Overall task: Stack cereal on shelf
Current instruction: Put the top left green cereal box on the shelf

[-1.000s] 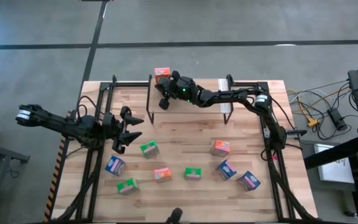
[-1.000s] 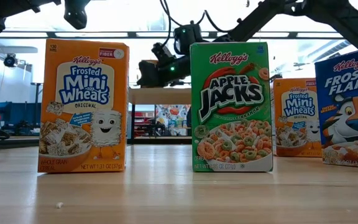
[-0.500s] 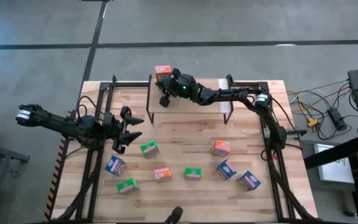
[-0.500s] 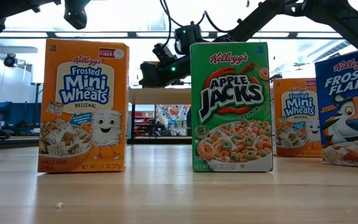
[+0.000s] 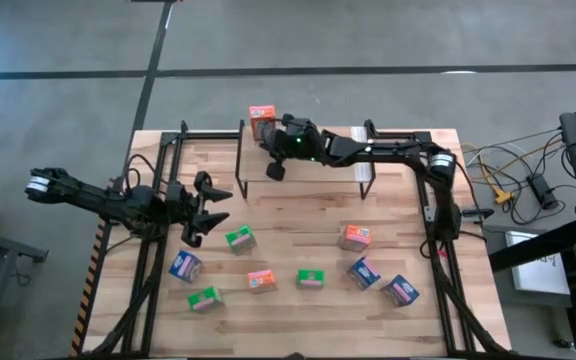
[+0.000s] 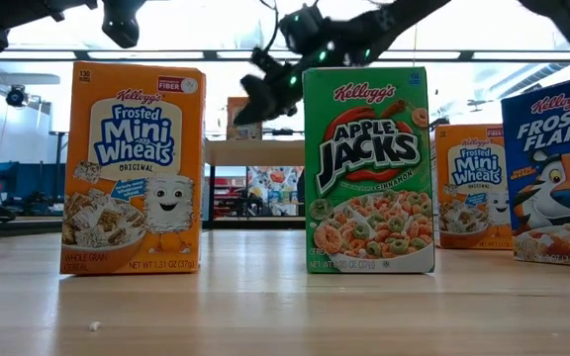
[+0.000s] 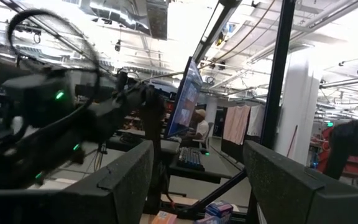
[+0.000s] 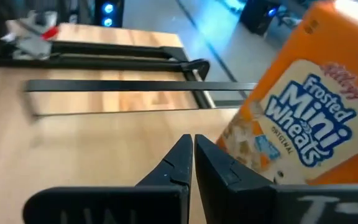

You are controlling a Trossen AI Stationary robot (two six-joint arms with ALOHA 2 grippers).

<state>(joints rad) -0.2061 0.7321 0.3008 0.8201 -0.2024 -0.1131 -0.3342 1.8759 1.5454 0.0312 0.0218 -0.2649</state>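
Note:
One orange cereal box [image 5: 261, 119] stands upright on its bottom at the far left corner of the shelf [image 5: 313, 178]. It also shows in the low view [image 6: 237, 115] and close beside my fingers in the right wrist view [image 8: 297, 134]. My right gripper [image 5: 272, 160] hovers shut above the shelf top [image 8: 104, 146], just near-side of that box and touching nothing [image 6: 245, 109]. Several more cereal boxes stand on the table, among them a green one [image 5: 239, 239] and a blue one [image 5: 185, 266]. My left gripper [image 5: 204, 205] waits open over the table's left part.
The shelf's thin black legs [image 5: 240, 160] and white strip [image 5: 361, 152] lie under my right arm. Black arm frames run along both table sides [image 5: 163, 160]. Orange [image 6: 132, 168], green [image 6: 369, 168] and blue [image 6: 557, 173] boxes fill the near foreground. Bare wood lies between shelf and boxes.
My right gripper has risen off the shelf top and drawn back a little toward the table's right edge, tipping up nearer to level, still shut. The orange box has stayed upright on the shelf and now shows partly behind the gripper in the low view.

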